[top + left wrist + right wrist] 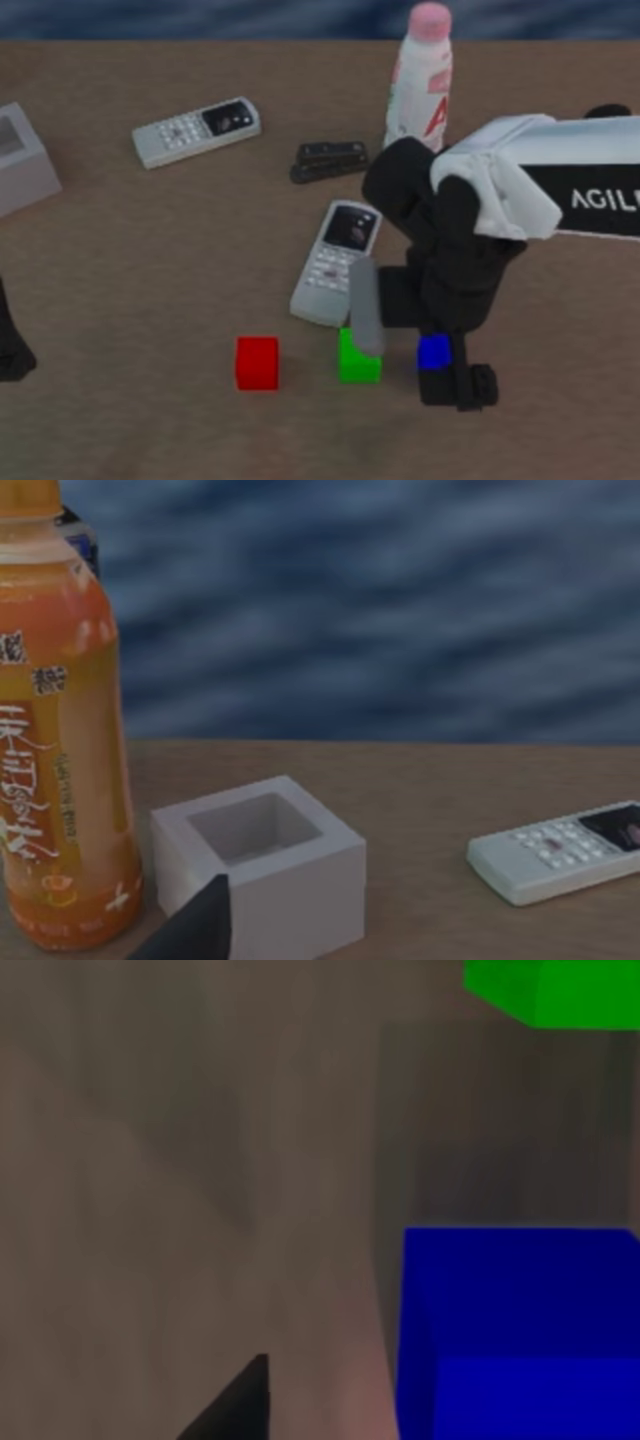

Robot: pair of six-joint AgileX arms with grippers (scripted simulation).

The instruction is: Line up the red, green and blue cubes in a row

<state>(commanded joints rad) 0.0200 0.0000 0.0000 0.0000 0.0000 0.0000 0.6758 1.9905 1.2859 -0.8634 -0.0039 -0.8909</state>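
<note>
Blue cube [433, 351] beside green cube [356, 362]

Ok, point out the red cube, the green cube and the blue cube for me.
red cube [257, 361], top view, middle of its top face.
green cube [355, 363], top view, its visible top face.
blue cube [434, 352], top view, its top face beside the right arm's gripper.
</note>
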